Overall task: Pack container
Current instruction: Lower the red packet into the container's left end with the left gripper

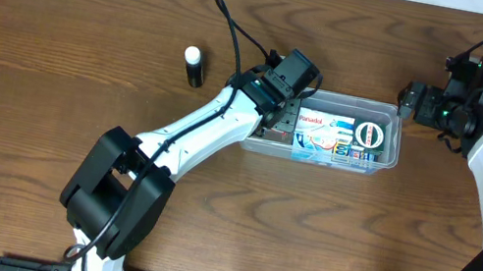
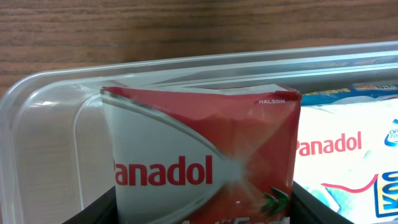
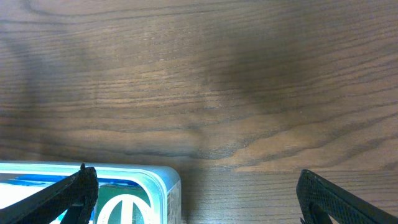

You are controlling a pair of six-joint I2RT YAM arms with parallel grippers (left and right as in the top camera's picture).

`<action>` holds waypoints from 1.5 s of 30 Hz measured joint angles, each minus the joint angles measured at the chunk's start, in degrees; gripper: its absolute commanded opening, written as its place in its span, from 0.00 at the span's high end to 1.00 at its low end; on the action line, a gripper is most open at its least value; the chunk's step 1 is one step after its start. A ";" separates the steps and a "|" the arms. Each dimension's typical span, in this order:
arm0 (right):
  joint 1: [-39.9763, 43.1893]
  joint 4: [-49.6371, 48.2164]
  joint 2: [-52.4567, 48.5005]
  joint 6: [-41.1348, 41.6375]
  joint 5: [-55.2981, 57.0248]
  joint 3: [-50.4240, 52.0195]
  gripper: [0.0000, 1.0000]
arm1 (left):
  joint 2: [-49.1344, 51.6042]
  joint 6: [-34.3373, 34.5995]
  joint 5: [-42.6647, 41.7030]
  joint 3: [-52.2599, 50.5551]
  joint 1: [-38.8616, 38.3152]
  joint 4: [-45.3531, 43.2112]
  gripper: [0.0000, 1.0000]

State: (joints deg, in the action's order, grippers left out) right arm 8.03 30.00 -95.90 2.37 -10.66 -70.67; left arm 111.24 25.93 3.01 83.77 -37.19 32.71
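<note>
The clear plastic container (image 1: 386, 166) sits mid-table. In it lie a blue and white Panadol box (image 1: 321, 135) and a green and white round-marked pack (image 1: 370, 136). My left gripper (image 1: 269, 120) is over the container's left end, shut on a red and white Panadol box (image 2: 199, 155) that is held upright just inside the left wall (image 2: 56, 124). The blue box (image 2: 348, 155) lies beside it. My right gripper (image 1: 409, 100) is open and empty by the container's far right corner (image 3: 168, 183), with the green and white pack (image 3: 124, 208) at its left finger.
A small black tube with a white cap (image 1: 194, 65) stands on the wooden table left of the container. A black cable (image 1: 231, 24) runs along the left arm.
</note>
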 measured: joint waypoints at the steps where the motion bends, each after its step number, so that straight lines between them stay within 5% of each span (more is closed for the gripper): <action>1: 0.00 0.00 0.00 0.00 0.00 0.00 0.01 | 0.09 0.09 0.00 0.00 0.00 0.00 0.41; 45: 0.00 0.00 0.00 0.00 0.00 0.00 0.01 | 3.80 1.33 -0.02 0.83 -1.62 0.81 0.39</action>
State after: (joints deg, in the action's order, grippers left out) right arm 8.03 30.00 -95.90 2.37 -10.66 -70.67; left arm 115.04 27.27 2.98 84.60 -38.81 33.52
